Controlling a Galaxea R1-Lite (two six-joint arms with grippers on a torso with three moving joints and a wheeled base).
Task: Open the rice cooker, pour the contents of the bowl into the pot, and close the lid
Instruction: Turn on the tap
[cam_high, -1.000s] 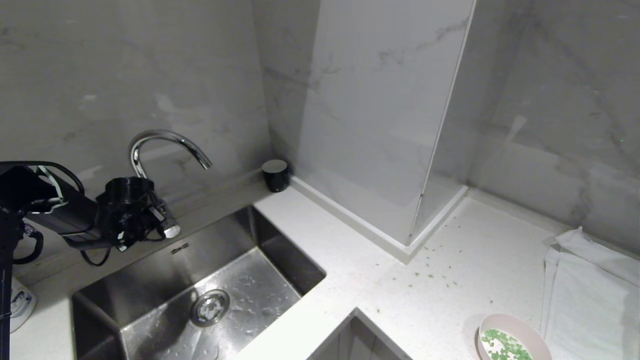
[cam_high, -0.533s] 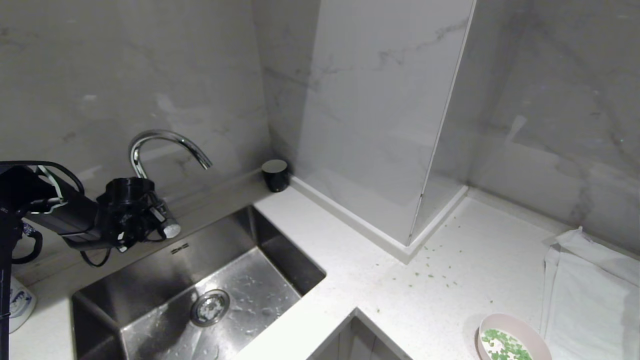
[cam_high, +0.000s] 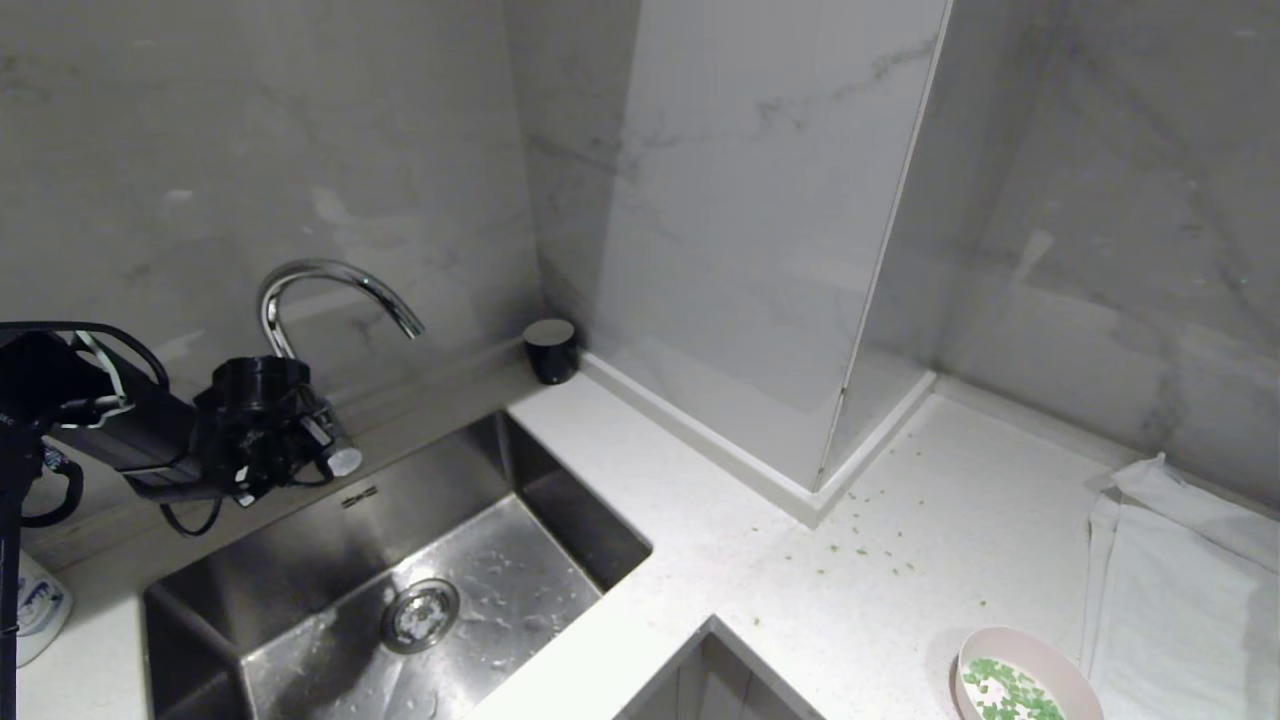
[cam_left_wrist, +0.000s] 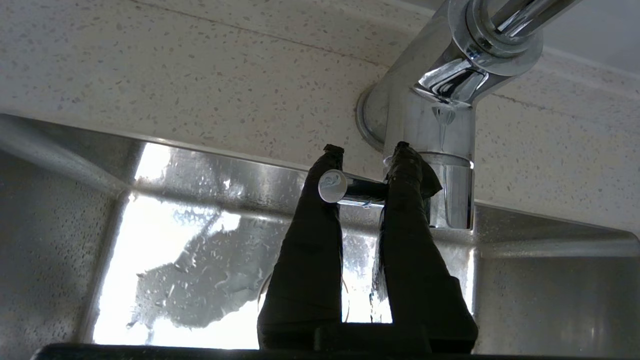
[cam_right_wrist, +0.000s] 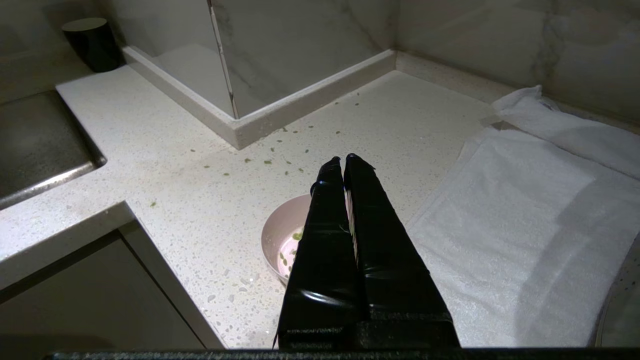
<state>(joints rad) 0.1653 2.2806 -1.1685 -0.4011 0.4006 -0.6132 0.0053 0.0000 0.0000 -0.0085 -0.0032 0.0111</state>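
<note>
The rice cooker, its pot and its lid are out of view. The pale pink bowl (cam_high: 1040, 650) stands at the counter's near right edge, with green and white contents (cam_high: 1005, 690) inside. My right gripper (cam_right_wrist: 345, 159) hovers shut and empty just above the bowl (cam_right_wrist: 277, 232); it is not in the head view. My left gripper (cam_left_wrist: 368, 148) is at the back of the sink, and the chrome faucet lever (cam_left_wrist: 357, 190) lies between its fingers (cam_left_wrist: 310, 240), which are closed on it. The lever's tip (cam_high: 343, 461) sticks out beside the left gripper (cam_high: 300, 440).
A steel sink (cam_high: 560, 500) fills the near left, with the curved faucet (cam_high: 330, 285) behind it. A black cup (cam_high: 551, 350) stands in the corner. A white towel (cam_high: 1180, 590) lies at the right. Green bits (cam_high: 860, 545) are scattered by the marble pillar (cam_high: 760, 250).
</note>
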